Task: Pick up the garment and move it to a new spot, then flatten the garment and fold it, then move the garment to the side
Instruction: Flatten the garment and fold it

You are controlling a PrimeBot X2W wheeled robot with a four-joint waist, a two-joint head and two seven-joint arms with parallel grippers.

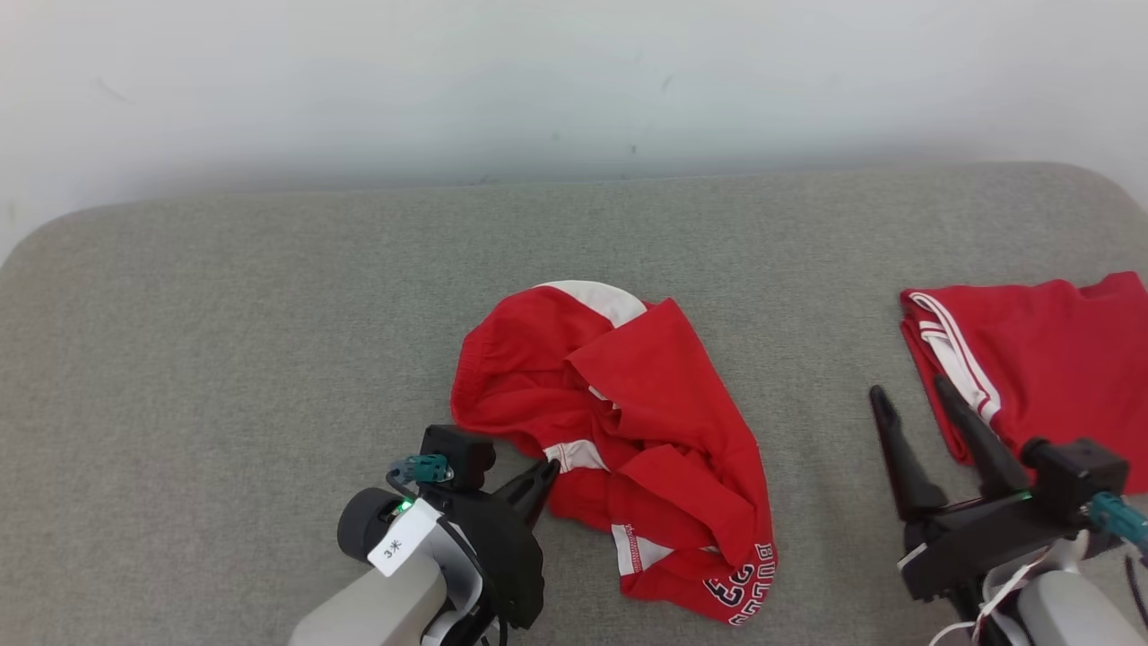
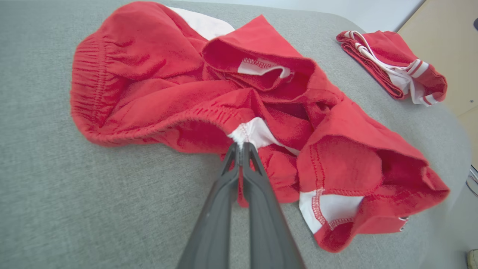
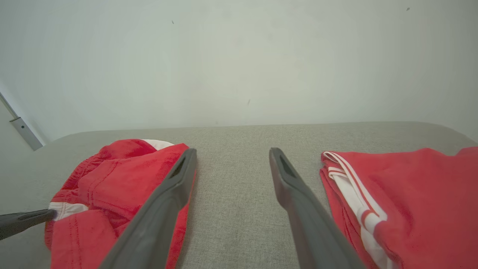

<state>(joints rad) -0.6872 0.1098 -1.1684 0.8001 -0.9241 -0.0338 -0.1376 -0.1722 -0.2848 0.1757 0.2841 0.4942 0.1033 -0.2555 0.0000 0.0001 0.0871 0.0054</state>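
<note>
A crumpled red garment (image 1: 628,431) with white panels and dark lettering at one hem lies in a heap mid-surface; the same garment (image 2: 209,97) spreads across the left wrist view. My left gripper (image 1: 549,471) is at its near-left edge, shut on a white patch by the waistband, where the tips of the left gripper (image 2: 242,146) pinch the cloth. My right gripper (image 1: 910,399) hovers open to the right, with only grey surface between its spread fingers (image 3: 175,186). In the right wrist view the garment (image 3: 112,179) lies to the left.
A second red garment (image 1: 1040,368), folded with white stripes, lies at the right edge beside my right gripper; the folded garment (image 3: 403,194) sits just right of its fingers. The grey padded surface (image 1: 224,359) ends at a pale wall behind.
</note>
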